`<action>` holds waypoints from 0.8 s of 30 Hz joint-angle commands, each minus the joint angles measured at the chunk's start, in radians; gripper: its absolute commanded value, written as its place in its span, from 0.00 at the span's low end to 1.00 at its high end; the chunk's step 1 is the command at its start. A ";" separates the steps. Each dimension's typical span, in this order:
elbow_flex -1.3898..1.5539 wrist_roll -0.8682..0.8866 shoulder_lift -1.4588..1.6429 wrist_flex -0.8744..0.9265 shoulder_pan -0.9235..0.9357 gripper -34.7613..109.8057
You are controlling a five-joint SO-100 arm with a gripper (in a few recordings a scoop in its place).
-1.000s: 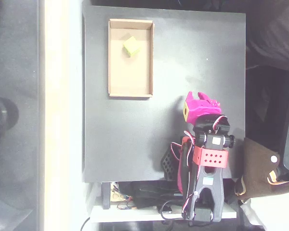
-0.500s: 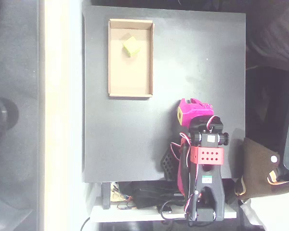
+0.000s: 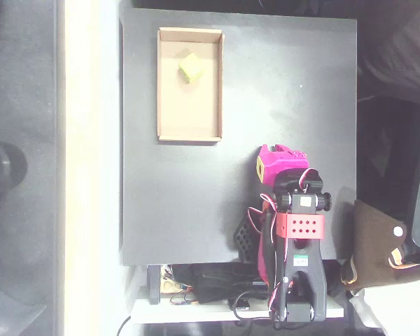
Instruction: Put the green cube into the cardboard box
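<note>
Black table (image 3: 196, 203) bore everything | arm (image 3: 297, 238) stood folded at its lower right edge | cardboard box (image 3: 190, 128) lay at upper left, well apart from the arm | magenta gripper (image 3: 280, 162) sat tucked near the arm base, jaw spread impossible to tell from above | green cube (image 3: 190, 68) rested inside the box, in its upper part.

From overhead, the magenta gripper (image 3: 283, 162) is folded in over the near right part of the black table (image 3: 196, 210), and its fingers are too bunched and small to tell whether they are apart or together. The arm's base (image 3: 297, 280) covers the table's near right edge and some tangled wires (image 3: 203, 283). At the far left, a dark round object (image 3: 3, 171) is blurred and cut by the frame.
</note>
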 commanded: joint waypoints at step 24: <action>0.012 0.015 0.008 0.015 -0.009 0.30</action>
